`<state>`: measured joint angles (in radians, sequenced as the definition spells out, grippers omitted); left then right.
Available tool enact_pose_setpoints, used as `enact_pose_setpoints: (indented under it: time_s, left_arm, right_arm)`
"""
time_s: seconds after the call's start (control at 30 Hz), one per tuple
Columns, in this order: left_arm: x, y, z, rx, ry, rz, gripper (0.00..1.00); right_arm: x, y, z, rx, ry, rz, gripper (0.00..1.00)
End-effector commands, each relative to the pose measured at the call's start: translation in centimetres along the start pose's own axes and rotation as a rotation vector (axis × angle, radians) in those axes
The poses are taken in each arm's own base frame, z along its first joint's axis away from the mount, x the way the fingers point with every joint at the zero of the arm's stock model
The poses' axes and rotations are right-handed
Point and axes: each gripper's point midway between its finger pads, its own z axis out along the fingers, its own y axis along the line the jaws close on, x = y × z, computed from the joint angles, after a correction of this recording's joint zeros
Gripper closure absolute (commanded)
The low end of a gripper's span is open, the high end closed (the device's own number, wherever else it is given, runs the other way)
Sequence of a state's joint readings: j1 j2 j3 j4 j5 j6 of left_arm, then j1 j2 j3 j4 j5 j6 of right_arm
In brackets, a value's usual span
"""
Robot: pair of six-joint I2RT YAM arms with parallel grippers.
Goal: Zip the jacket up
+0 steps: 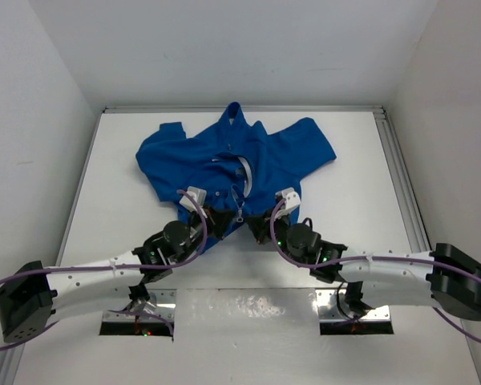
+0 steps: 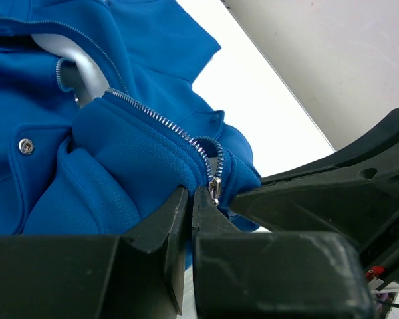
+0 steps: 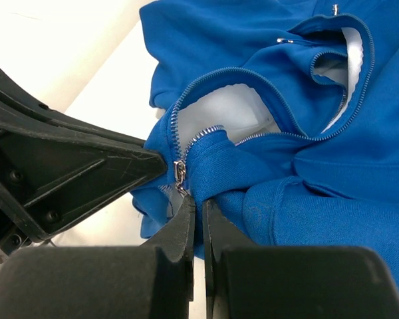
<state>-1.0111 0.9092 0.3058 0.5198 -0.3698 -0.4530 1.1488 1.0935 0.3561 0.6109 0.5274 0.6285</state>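
We find the jacket (image 1: 224, 156) spread on the white surface (image 1: 353, 208), with its collar toward the far side and its hem toward the arms. Its zipper (image 2: 153, 115) lies open along most of its length and shows pale lining. The small metal pull (image 2: 215, 188) sits down at the hem. The left gripper (image 2: 191, 199) has its jaws clenched on the blue hem fabric just beside the pull. The right gripper (image 3: 199, 207) meets it from the other side, with its jaws likewise pinched on the hem fabric right by the pull. We see the two grippers almost touching.
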Motion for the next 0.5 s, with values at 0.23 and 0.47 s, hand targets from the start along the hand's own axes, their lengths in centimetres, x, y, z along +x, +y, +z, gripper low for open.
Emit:
enact_pose_setpoints:
  time_s: [0.23,0.47]
  left_arm:
    - [0.5,-2.8,-0.6,0.121,0.054,-0.021,1.00]
    - [1.4,-2.7,-1.8,0.126,0.122,-0.045,1.00]
  right_arm:
    - [-4.0,4.2,0.8,-0.075,0.003,0.011,1.00]
    - [-4.8,5.8,0.9,-0.096,0.064,-0.001,1.00]
